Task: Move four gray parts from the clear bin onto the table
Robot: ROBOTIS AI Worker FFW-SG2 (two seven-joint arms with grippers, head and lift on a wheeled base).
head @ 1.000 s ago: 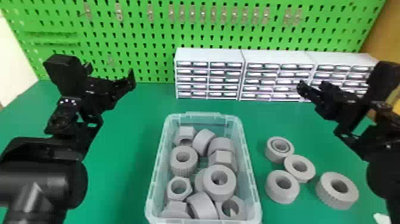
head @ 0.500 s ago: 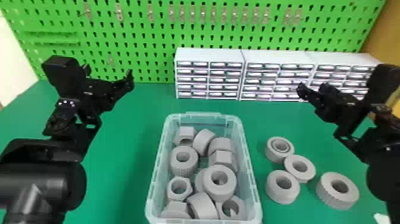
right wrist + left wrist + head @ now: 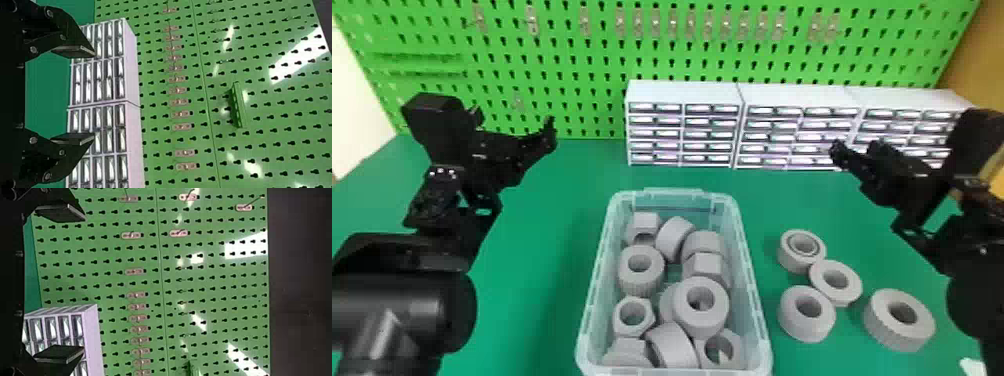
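Note:
In the head view, the clear bin (image 3: 757,305) stands mid-table with several gray rings and nuts, among them a thick ring (image 3: 701,306) and a hex nut (image 3: 633,316). Right of it four gray parts lie on the table (image 3: 532,300), such as a bearing-like ring (image 3: 801,250) and a wide ring (image 3: 898,320). My left gripper (image 3: 549,132) is held up left of the bin, toward the back. My right gripper (image 3: 837,152) hangs above the back right, beyond the four parts. Both are open and hold nothing: left gripper (image 3: 70,284) and right gripper (image 3: 94,96).
White drawer cabinets (image 3: 684,95) line the back of the table, behind the bin. Behind them rises a green pegboard (image 3: 582,60) with small hooks. A small white object (image 3: 973,367) lies at the front right.

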